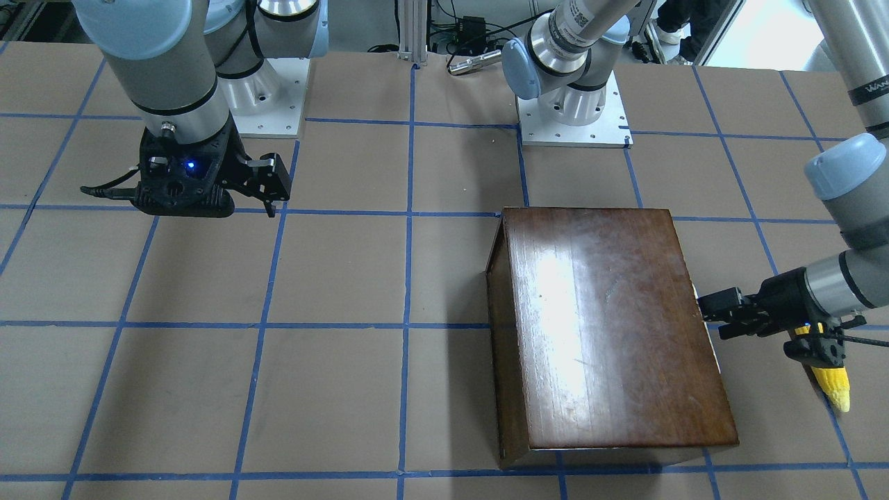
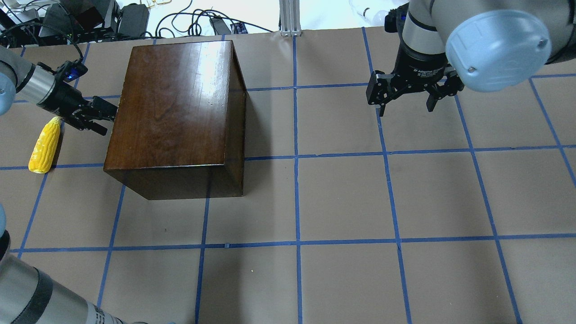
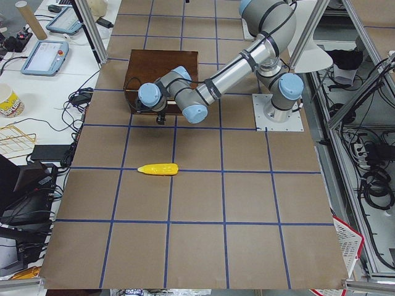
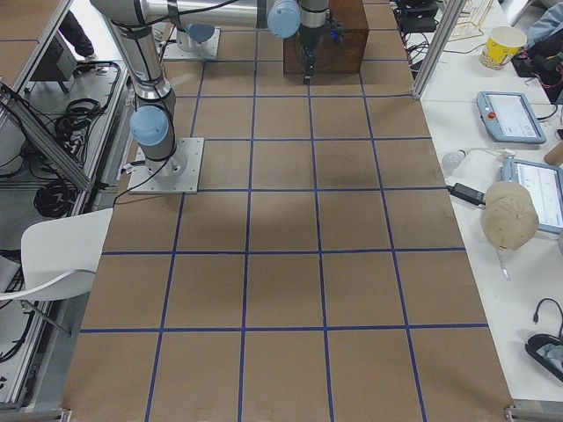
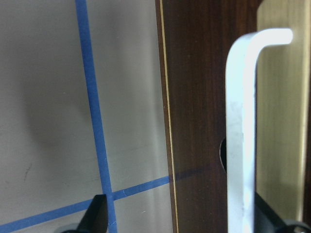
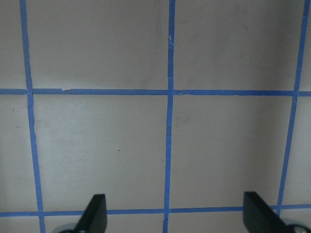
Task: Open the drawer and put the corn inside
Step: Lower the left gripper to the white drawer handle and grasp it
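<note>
Slippage threatens: the left claw [image 2: 108, 119], spread about the handle [image 5: 240, 136] of the shut drawer [image 5: 194, 97], could close off-centre and drag the whole box [image 2: 175, 103], or its wrist could knock the corn [image 2: 45, 144] lying just beside it on the table [image 2: 342, 193].

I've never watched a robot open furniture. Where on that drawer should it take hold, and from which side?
Probably the pale metal handle, a bar standing off the dark front of the drawer. That front faces sideways, toward the robot's left, so the left gripper should come in steeply from above on that side, straddle the bar, close on it and pull straight out.
</note>
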You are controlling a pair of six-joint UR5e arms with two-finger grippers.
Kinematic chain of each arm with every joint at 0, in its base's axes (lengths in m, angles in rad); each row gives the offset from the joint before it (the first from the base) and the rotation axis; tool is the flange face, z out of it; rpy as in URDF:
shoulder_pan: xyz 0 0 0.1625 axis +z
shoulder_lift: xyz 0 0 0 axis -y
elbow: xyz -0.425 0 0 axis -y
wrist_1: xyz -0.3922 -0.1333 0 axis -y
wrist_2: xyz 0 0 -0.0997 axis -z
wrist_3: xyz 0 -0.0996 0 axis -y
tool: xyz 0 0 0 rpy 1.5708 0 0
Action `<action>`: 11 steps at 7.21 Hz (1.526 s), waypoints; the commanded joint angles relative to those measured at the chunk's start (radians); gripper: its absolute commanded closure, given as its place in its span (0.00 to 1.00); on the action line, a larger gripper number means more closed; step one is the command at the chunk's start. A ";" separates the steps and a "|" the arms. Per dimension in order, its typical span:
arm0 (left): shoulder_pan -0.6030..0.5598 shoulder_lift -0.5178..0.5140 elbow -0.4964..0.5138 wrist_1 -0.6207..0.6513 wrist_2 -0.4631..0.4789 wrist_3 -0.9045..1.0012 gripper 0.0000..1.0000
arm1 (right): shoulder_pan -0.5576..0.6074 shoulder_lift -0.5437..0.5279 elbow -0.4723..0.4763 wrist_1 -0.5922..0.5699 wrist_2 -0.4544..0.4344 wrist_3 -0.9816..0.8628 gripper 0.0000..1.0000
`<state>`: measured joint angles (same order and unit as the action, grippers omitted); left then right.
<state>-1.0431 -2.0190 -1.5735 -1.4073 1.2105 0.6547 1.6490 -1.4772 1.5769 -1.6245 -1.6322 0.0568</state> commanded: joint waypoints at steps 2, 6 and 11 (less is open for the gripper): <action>0.003 -0.003 0.013 0.002 0.006 0.000 0.00 | 0.000 0.000 0.000 0.000 0.000 0.000 0.00; 0.009 -0.004 0.012 0.011 0.009 0.000 0.00 | 0.000 0.000 0.000 0.000 0.000 0.000 0.00; 0.061 -0.012 0.018 0.017 0.012 0.003 0.00 | 0.000 0.000 0.000 0.000 0.000 0.000 0.00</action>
<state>-0.9834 -2.0297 -1.5563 -1.3931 1.2202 0.6577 1.6490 -1.4772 1.5769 -1.6245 -1.6321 0.0568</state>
